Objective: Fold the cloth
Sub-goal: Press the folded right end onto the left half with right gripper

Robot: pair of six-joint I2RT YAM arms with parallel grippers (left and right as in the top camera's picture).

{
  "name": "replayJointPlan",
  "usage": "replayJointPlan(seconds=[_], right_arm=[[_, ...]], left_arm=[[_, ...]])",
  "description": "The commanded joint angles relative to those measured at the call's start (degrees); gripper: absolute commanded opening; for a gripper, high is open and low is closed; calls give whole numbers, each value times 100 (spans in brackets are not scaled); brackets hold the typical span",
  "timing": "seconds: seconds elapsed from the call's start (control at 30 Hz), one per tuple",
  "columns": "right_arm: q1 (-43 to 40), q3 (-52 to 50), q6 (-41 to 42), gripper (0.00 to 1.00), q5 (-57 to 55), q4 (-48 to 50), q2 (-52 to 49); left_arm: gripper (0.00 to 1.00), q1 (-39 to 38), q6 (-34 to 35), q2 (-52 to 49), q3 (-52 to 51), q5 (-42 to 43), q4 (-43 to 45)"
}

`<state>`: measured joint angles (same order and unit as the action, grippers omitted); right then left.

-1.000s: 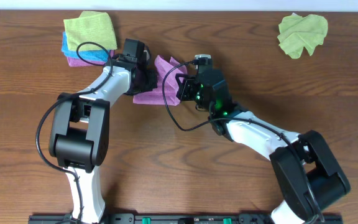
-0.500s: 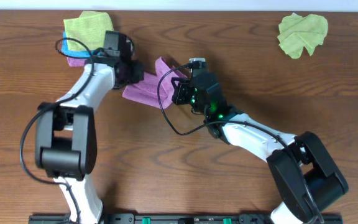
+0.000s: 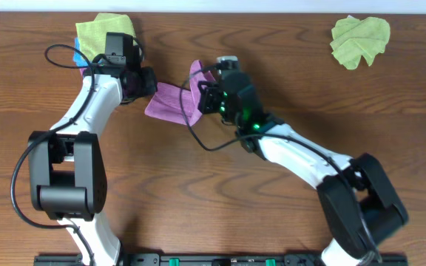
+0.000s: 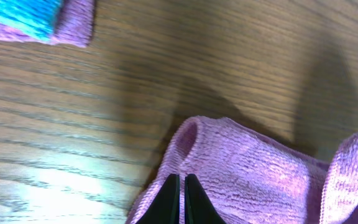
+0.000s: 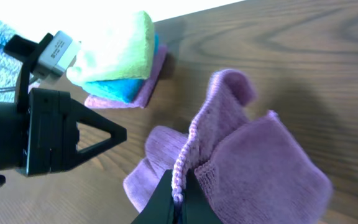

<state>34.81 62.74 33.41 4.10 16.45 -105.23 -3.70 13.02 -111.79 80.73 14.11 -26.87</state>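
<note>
The purple cloth (image 3: 167, 103) lies partly bunched on the wooden table between my two grippers. My left gripper (image 3: 148, 83) is shut but empty, above its left edge; the left wrist view shows the jaws (image 4: 181, 190) closed above the cloth (image 4: 247, 168), with nothing between them. My right gripper (image 3: 204, 100) is shut on the cloth's right side and lifts it; the right wrist view shows the jaws (image 5: 179, 194) clamped on the stitched hem, with the cloth (image 5: 266, 162) rising in a fold above them.
A stack of folded cloths (image 3: 102, 33), green over blue over purple, sits at the back left, close to my left gripper; it also shows in the right wrist view (image 5: 120, 56). A crumpled green cloth (image 3: 359, 38) lies at the back right.
My left gripper has moved left and back toward the stack. My right gripper has shifted slightly left and back, still holding the cloth.
</note>
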Motion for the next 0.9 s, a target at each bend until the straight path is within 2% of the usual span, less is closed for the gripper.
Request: replayJointPlan(seconds=[0.0,0.43,0.87], right_arm=[[199,398,-138,1,-17,-199,-396],[597,1331,-243,1,85,-404,-1305],[848,1996,-267,2,195,-496,-1998]], left_arm=[[6,94,-131,256,46,-129,-42],[6,669,-192,328,46,-118,-352],[6,780,-273,328,46,-118,-385]])
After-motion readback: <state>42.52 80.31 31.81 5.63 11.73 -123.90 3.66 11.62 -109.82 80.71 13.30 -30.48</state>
